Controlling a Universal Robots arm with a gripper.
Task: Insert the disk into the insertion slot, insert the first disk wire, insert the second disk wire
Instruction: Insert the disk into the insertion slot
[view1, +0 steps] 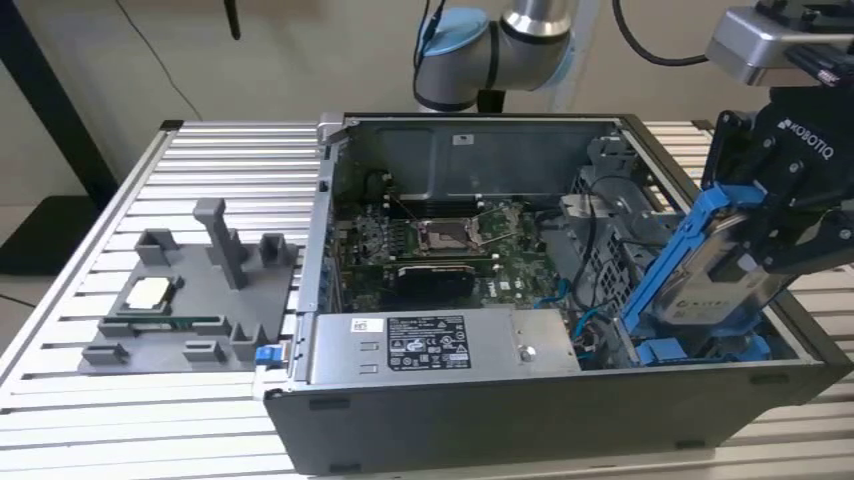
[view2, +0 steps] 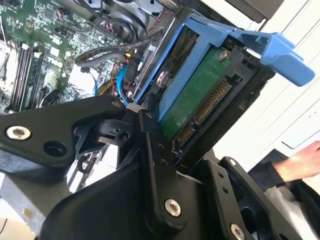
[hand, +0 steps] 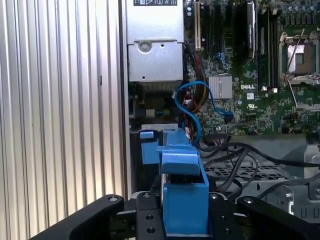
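My gripper (view1: 754, 245) is shut on the disk (view1: 727, 275), a silver-grey drive in a bright blue carrier (view1: 671, 262). The disk is held tilted at the exterior view's right, its lower end down inside the open computer case. Below that end lies the insertion slot (view1: 681, 350), a grey bay with blue fittings. In the first wrist view the blue carrier (hand: 183, 192) stands between my black fingers (hand: 145, 217), with the slot's blue fitting (hand: 148, 150) just beyond. The second wrist view shows the disk's green circuit board and connector (view2: 200, 97). Blue disk wires (hand: 192, 107) curl beside the bay.
The case holds a motherboard (view1: 441, 250) and a grey labelled power-supply box (view1: 427, 345) along its near wall. Black cables (hand: 240, 160) lie beside the bay. A grey fixture tray (view1: 200, 335) with small parts sits at the exterior view's left. A person's hand (view2: 302, 162) is nearby.
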